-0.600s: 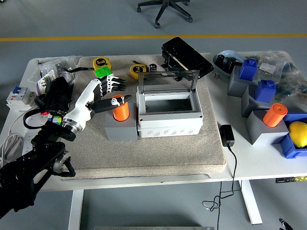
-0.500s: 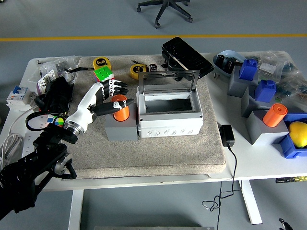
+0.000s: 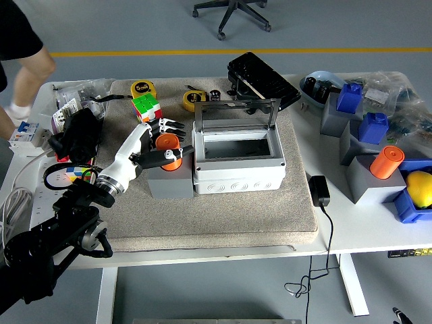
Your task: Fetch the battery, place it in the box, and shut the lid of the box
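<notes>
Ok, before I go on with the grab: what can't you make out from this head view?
- Left hand on the orange battery: fingers wrap it, so real contact on its far side is hidden.
- Battery's base: sunk in the grey holder.
- Open box: its near wall hides part of the floor inside.
- Right hand: mostly outside the frame.
- Person at the top left: cut off by the edge.
</notes>
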Tool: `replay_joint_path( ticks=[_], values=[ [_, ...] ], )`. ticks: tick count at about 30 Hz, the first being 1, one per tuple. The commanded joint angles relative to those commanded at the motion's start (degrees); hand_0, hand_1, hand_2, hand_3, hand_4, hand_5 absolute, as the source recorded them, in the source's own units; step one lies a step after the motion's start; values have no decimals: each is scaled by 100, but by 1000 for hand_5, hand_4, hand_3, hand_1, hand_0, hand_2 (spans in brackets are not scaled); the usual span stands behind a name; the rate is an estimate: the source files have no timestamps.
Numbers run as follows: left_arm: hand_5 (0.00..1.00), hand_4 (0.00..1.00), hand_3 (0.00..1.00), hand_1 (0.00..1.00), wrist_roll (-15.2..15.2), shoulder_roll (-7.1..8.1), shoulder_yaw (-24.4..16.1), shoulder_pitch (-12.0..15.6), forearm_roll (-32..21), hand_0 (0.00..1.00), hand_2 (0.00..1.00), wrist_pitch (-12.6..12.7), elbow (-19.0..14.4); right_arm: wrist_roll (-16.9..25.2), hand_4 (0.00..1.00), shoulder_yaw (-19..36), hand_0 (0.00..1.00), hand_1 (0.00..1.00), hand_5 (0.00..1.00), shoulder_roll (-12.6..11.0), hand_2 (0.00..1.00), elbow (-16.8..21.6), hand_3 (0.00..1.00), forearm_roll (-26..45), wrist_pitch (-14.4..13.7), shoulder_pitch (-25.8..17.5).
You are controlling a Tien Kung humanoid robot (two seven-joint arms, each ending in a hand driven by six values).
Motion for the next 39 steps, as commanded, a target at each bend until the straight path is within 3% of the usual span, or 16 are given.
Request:
replay_joint_path(
  ticks=[10, 11, 16, 17, 22, 23, 28, 29, 34, 35, 39],
  values=[
    [2, 998, 579, 519, -20, -112, 61, -69, -146, 431, 537, 23, 111, 3, 886, -20, 663, 639, 443, -4, 648, 1, 540, 18, 3, 0],
    [2, 998, 542, 466, -23, -116, 64, -83, -172, 413, 451, 24, 127, 4, 886, -16, 662, 640, 443, -5, 648, 3, 539, 17, 4, 2],
    [2, 998, 542, 466, -46, -135, 76, -126, -296, 413, 451, 16, 203, 4, 886, -15, 662, 640, 443, -5, 648, 3, 539, 23, 4, 7],
    [2, 752, 293, 327, -47, -144, 78, -138, -332, 316, 275, 13, 229, 5, 886, -13, 662, 640, 443, -5, 648, 4, 540, 24, 4, 7],
    [2, 752, 293, 327, -24, -203, 76, -181, -420, 316, 275, -24, 330, 7, 886, -17, 662, 640, 443, -6, 648, 4, 540, 22, 5, 9],
    [2, 516, 220, 283, -13, -216, 75, -190, -440, 277, 221, -34, 342, 7, 886, -19, 663, 640, 443, -6, 649, 5, 540, 23, 6, 8],
    [2, 516, 220, 283, 14, -272, 76, -232, -508, 277, 221, -86, 388, 8, 886, -26, 663, 640, 443, -4, 649, 4, 540, 32, 8, 5],
    [2, 248, 163, 216, 20, -278, 75, -235, -513, 229, 173, -95, 390, 9, 886, -26, 665, 640, 444, -4, 649, 4, 540, 33, 8, 5],
    [2, 248, 163, 216, 64, -300, 83, -261, -533, 229, 173, -188, 384, 13, 886, -37, 665, 640, 444, -5, 649, 4, 540, 49, 14, 6],
    [2, 135, 144, 183, 71, -303, 86, -264, -532, 213, 157, -196, 381, 14, 886, -35, 665, 640, 444, -6, 649, 5, 540, 49, 15, 6],
    [2, 135, 144, 183, 69, -303, 98, -269, -544, 213, 157, -222, 354, 14, 886, -32, 665, 640, 444, -5, 649, 2, 540, 49, 18, 10]
  ],
)
